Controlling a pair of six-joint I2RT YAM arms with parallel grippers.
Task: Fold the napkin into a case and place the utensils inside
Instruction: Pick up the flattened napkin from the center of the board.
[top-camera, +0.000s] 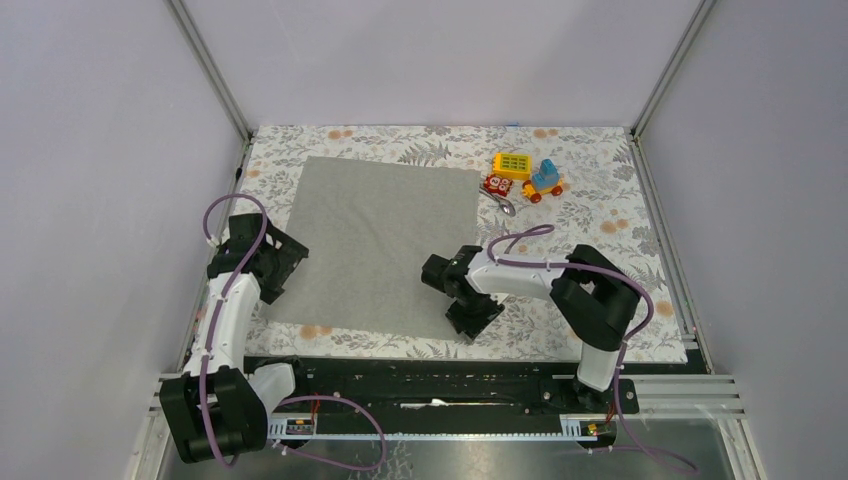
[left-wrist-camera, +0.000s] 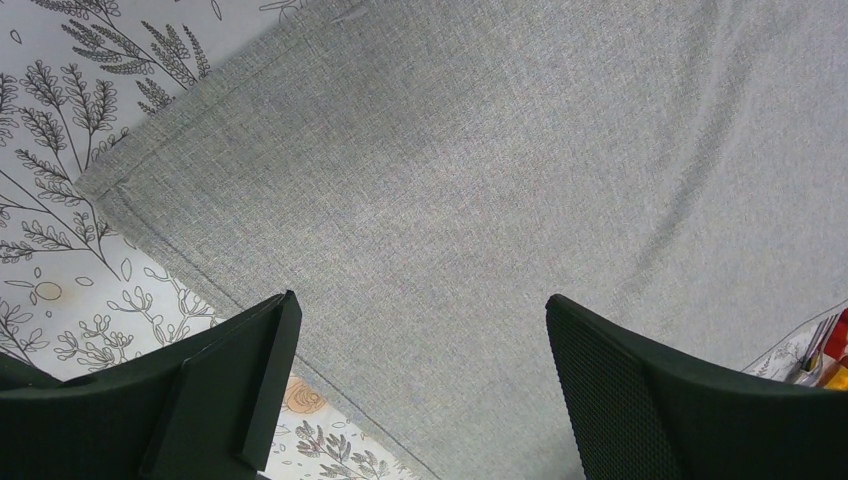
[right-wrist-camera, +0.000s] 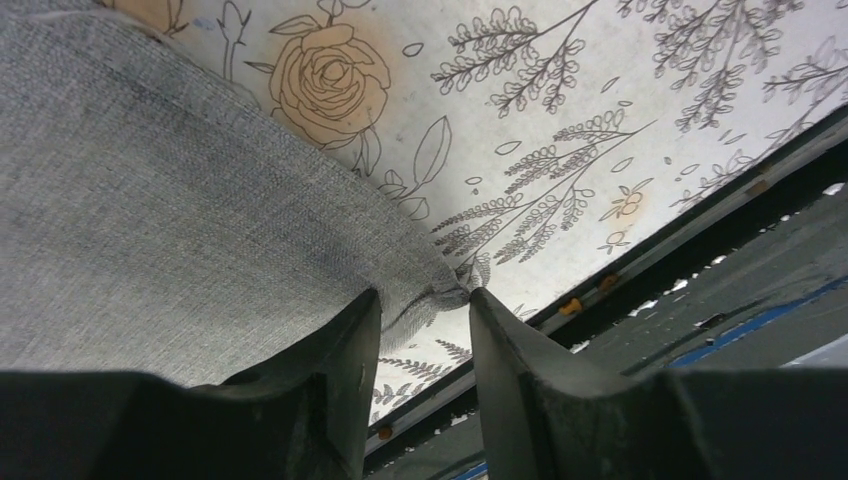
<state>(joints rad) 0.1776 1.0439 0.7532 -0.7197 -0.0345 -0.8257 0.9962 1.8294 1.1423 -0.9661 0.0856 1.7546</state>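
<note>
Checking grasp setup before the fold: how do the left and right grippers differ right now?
Jaws: the left gripper stands wide open; the right gripper shows only a small gap.
Contact: nothing sits between the left's fingers; a corner of the napkin lies between the right's, though a firm pinch cannot be confirmed.
Place: the left is at the napkin's left edge, the right at its near right corner.
Shared: both are black, two-fingered, and at the napkin's border.

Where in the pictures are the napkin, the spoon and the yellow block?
napkin (top-camera: 380, 240), top view, middle of the cloth.
spoon (top-camera: 507, 208), top view, its shiny near end.
yellow block (top-camera: 512, 163), top view, its top face.
</note>
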